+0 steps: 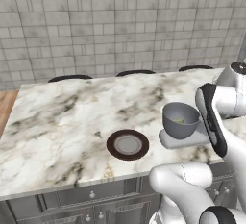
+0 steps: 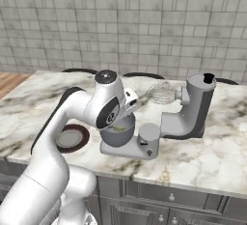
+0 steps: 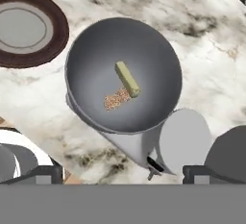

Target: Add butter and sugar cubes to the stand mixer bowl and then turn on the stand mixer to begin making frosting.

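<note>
End effector [image 3: 123, 172] above stand mixer bowl [image 3: 96, 50] with butter [image 3: 127, 79], sugar cubes [image 3: 116, 99].

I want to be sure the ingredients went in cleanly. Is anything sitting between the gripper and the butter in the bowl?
Nothing visible does. In the hand view the butter lies in the stand mixer bowl beside the sugar cubes, with open space above the bowl. The whisk is tilted up, off to the side.

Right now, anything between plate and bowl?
No: bare marble counter separates the plate from the bowl in the hand view; butter and sugar cubes lie inside.
</note>
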Motion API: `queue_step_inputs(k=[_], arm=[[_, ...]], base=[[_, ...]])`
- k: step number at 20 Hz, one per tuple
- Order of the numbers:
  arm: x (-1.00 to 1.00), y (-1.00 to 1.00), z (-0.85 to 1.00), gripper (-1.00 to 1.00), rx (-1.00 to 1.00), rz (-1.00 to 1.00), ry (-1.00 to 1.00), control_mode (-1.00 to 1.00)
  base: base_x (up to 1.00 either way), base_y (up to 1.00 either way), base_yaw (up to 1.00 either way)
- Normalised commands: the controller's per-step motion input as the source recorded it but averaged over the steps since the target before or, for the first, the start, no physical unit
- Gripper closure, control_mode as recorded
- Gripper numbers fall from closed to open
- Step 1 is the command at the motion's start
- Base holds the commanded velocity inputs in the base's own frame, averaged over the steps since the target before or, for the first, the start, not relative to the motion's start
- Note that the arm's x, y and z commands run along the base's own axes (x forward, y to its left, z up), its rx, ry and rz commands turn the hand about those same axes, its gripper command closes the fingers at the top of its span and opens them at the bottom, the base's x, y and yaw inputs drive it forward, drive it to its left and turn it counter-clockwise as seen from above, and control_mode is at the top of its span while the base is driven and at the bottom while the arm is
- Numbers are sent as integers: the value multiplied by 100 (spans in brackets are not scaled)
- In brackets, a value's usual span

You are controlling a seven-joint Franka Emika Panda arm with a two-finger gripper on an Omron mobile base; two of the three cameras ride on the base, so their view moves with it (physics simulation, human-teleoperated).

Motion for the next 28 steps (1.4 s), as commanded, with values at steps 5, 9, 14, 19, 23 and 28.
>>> queue_step_inputs(k=[5,9,14,19,23,28], arm=[[-11,-85,3,-100,17,-18,-14,-100],[0,-89,10,-100,26,-18,-9,-100],[0,-92,14,-100,31,-15,-4,-100],[0,-100,20,-100,37,-12,0,-100],[0,-100,18,-100,43,-14,0,-100],[0,-100,14,-100,45,-17,5,-100]], base=[[0,0,0],[0,0,0],[0,0,0],[0,0,0],[0,0,0],[0,0,0]])
